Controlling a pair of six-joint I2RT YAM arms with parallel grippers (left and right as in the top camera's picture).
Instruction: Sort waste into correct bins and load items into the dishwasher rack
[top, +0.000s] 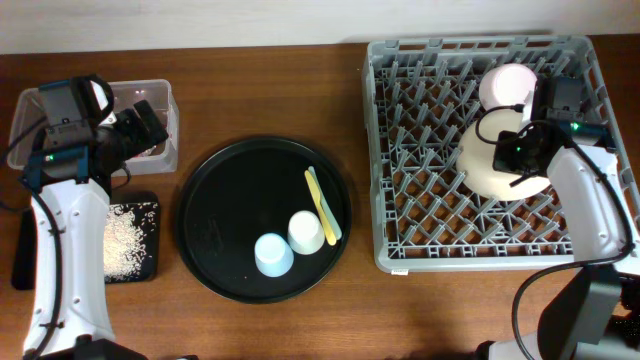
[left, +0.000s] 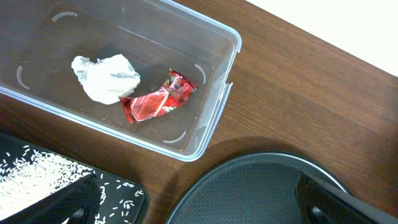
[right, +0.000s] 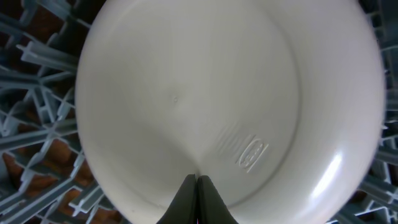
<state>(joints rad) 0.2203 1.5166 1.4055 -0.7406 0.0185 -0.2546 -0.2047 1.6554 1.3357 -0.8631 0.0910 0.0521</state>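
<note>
"What's closest to us?"

"A large round black tray on the wooden counter. A light blue cup stands at the tray's near edge. A white cup is right against it, just behind. A slim yellow plastic utensil lies flat beside the white cup, on the side toward the rack."

"And the rice?"

"The heap of loose white rice grains is in the shallow black rectangular tray, left of the round one. Just beyond that is the clear rectangular plastic box. A crumpled white tissue and a small red crinkled wrapper lie on its floor, touching each other."

"What about the left arm?"

"The left gripper hangs over the right end of the box. Its fingers are spread wide, with nothing between them."

"And on the right?"

"The large square grey plastic rack fills that side. A large cream bowl sits bottom-up on the pegs, toward the rack's right. The right gripper is over it, fingers pressed together and tips at the bowl's underside. I can't tell whether they touch it. Farthest back, a small pink bowl sits among the pegs by the far rim, right next to the cream one."
</note>
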